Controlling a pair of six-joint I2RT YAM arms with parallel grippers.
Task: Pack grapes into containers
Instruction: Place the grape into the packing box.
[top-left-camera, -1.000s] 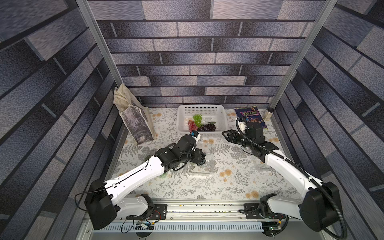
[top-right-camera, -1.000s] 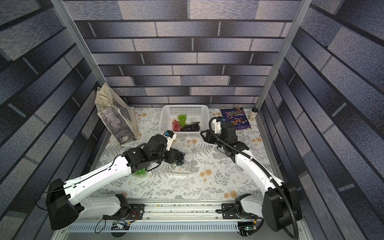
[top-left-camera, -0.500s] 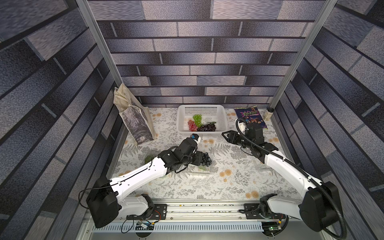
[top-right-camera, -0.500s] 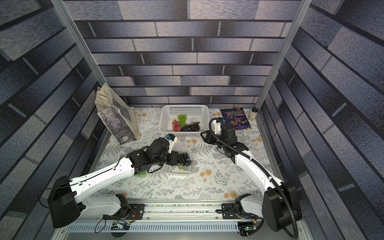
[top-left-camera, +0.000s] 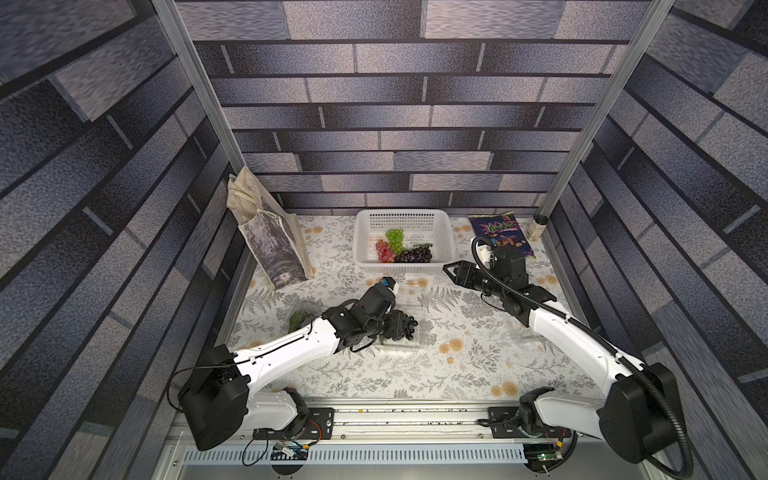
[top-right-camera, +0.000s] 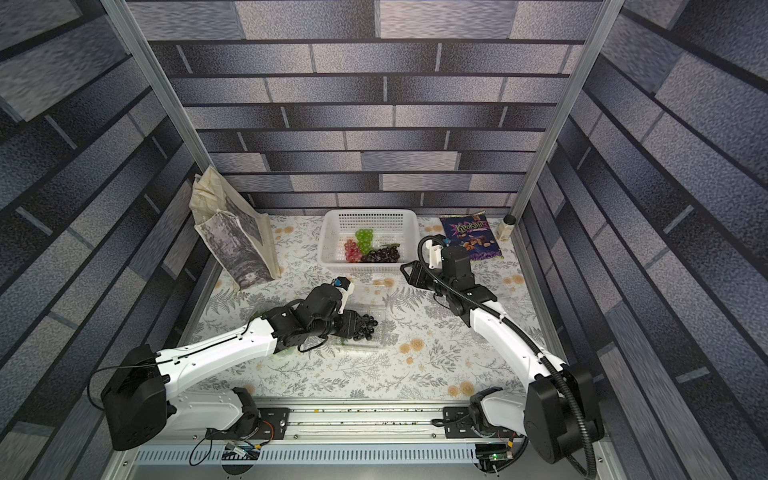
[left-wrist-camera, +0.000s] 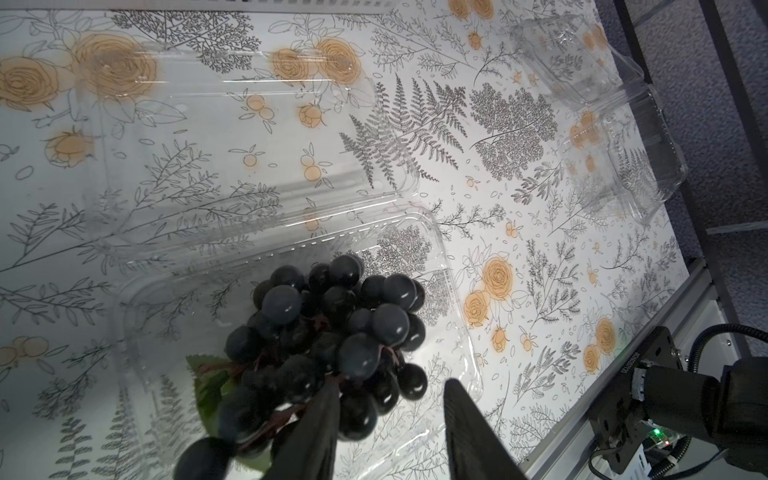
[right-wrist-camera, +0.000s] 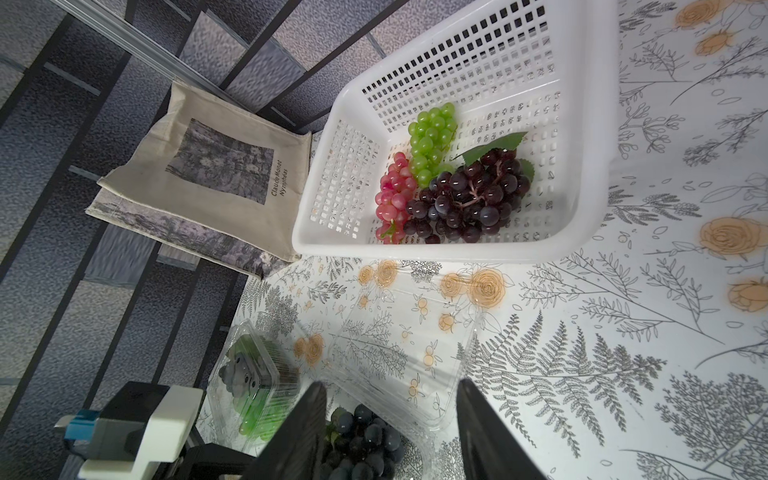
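Left gripper (left-wrist-camera: 390, 386) jaws spread; black grapes (left-wrist-camera: 332, 316) lie in the open clear box (left-wrist-camera: 461, 316) just in front of the white basket (top-left-camera: 449, 245). Right gripper (right-wrist-camera: 390, 384) spread, empty, beside the basket's front corner. Three more bunches (right-wrist-camera: 457, 195) lie inside the basket.

Both top views high above, looking down on the whole flowered table (top-left-camera: 478, 365), nearly the same; left wrist view close over the open container (left-wrist-camera: 415, 249); right wrist view near, facing the white basket (right-wrist-camera: 436, 251), sharing that container
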